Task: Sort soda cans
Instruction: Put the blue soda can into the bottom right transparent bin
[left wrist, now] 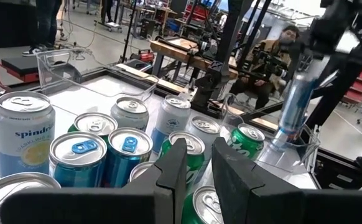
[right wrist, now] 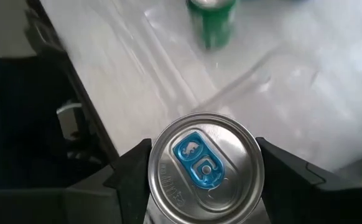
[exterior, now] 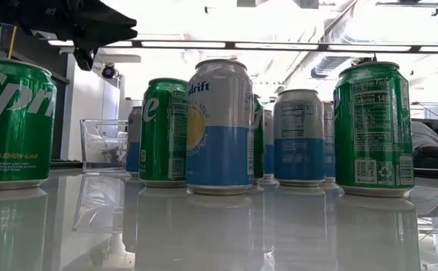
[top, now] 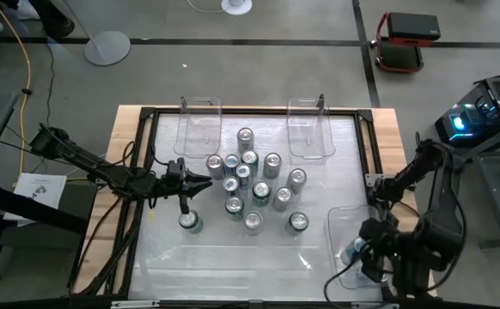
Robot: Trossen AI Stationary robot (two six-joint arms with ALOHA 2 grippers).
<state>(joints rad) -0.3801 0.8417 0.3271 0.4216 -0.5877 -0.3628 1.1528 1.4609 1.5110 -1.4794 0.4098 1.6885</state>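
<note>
Several soda cans [top: 248,184], green, blue and silver, stand upright in a cluster mid-table. One green can [top: 190,221] stands apart at the near left, below my left gripper [top: 205,181]. That gripper points level toward the cluster, its fingers [left wrist: 171,174] narrowly apart with nothing between them. At the near right my right gripper [top: 359,252] is shut on a silver-and-blue can [left wrist: 291,106] with a blue tab [right wrist: 199,165]. It holds the can over a clear bin [top: 343,221]. My right gripper pinches the can between its two fingers, one on each side of the can's wall just under the top rim [right wrist: 157,167]. The fingers come from above, slanting down. The can hangs upright below them, lifted clear over the bin.
Two clear bins [top: 198,129] [top: 310,129] sit at the table's far edge, and a third one [top: 233,257] lies at the near right. A single green can [top: 298,221] stands just left of the right bin. A black frame [top: 147,116] borders the table. A person [left wrist: 280,43] sits beyond it.
</note>
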